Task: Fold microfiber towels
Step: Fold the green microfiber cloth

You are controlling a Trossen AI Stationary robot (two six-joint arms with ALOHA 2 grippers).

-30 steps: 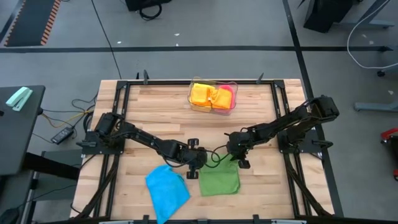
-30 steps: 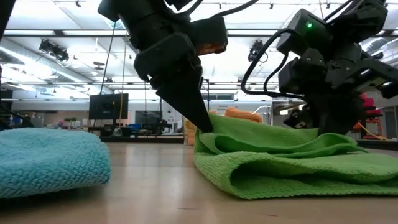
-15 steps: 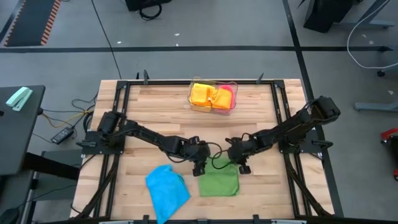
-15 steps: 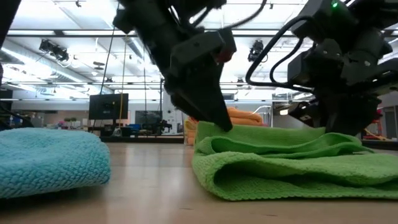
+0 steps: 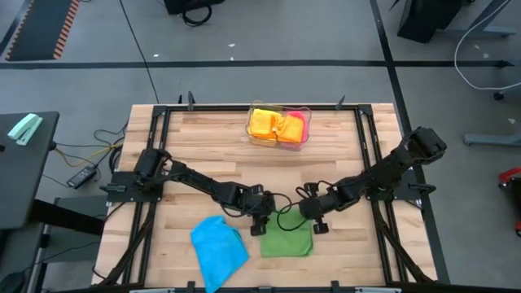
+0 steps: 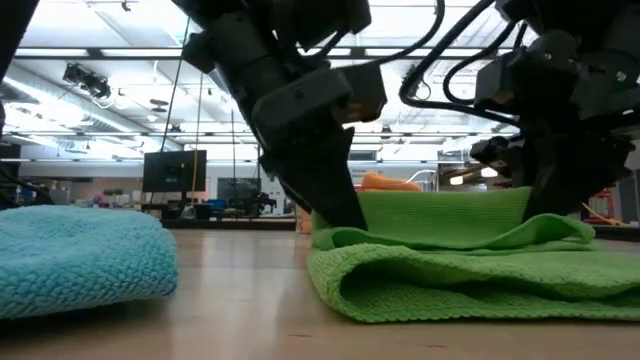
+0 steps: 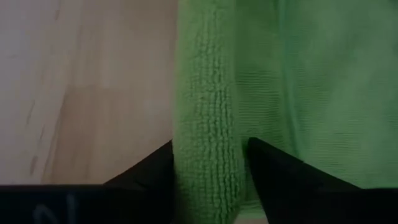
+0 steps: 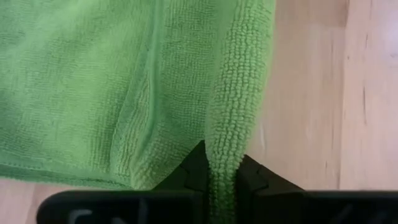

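green towel (image 5: 286,238) near the table's (image 5: 203,150) front edge.
left pincer (image 5: 259,224) straddles its edge, fingers apart; right pincer (image 5: 318,221) pinches the other edge tight.

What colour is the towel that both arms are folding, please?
Green towel, clearest in the right wrist view.

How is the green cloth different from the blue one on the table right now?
The green towel sits between both grippers, left gripper and right gripper, each with fingers around an edge; the blue towel lies untouched, apart from both. The green towel's far edge is lifted above its lower layers, while the blue towel rests as a soft heap. Both are textured cloths on the wooden table.
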